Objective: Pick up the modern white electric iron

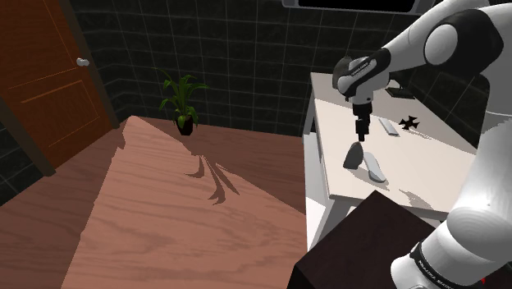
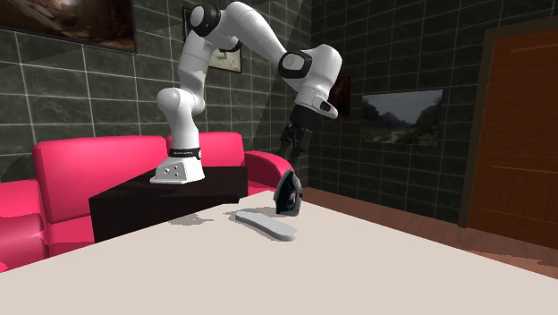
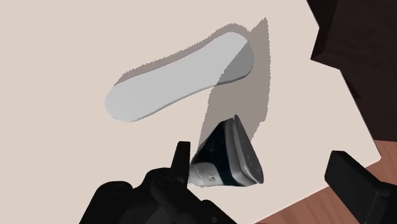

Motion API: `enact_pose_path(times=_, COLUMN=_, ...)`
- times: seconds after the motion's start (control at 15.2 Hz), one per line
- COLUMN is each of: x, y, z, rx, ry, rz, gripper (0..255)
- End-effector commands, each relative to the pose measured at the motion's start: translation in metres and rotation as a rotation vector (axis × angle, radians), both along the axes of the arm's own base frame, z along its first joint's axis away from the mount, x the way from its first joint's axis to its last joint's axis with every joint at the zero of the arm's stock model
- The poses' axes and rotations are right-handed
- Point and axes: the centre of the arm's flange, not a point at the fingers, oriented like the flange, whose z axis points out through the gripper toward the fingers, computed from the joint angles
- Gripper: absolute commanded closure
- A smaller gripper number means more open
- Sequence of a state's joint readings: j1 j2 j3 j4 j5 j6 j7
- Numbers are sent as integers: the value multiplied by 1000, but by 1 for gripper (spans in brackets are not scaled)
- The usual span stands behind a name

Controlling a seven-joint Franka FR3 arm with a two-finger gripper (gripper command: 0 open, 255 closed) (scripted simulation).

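Iron (image 3: 226, 156): pointy, dark and grey, stands on end. Long flat white pad (image 3: 178, 83) just beside it. Claw (image 3: 267, 175) wide open above iron, holds nothing.

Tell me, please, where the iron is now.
In the shoulder view the iron stands on the pale table, right of centre, beside a white slab, just below the fingers.

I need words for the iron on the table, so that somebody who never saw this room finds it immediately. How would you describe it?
Look at the pale table beside the robot's dark stand. Just below the open claw stands the iron, dark and grey. It is upright and pointed, whereas the pale oval pad beside it lies flat.
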State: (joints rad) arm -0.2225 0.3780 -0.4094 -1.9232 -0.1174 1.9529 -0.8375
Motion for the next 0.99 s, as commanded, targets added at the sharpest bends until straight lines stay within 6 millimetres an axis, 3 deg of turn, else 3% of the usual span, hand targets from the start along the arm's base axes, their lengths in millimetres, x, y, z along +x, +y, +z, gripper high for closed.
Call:
enact_pose_path(times=0.0, x=2, y=-2, z=-12, rx=0, ry=1, rz=2, gripper=0)
enact_pose_path(times=0.4, x=2, y=-2, z=-36, rx=0, ry=1, rz=2, gripper=0)
enact_pose_path(times=0.46, x=2, y=-2, z=-36, rx=0, ry=1, rz=2, gripper=255)
enact_pose_path(times=0.92, x=2, y=-2, z=-36, rx=0, ry=1, rz=2, gripper=255)
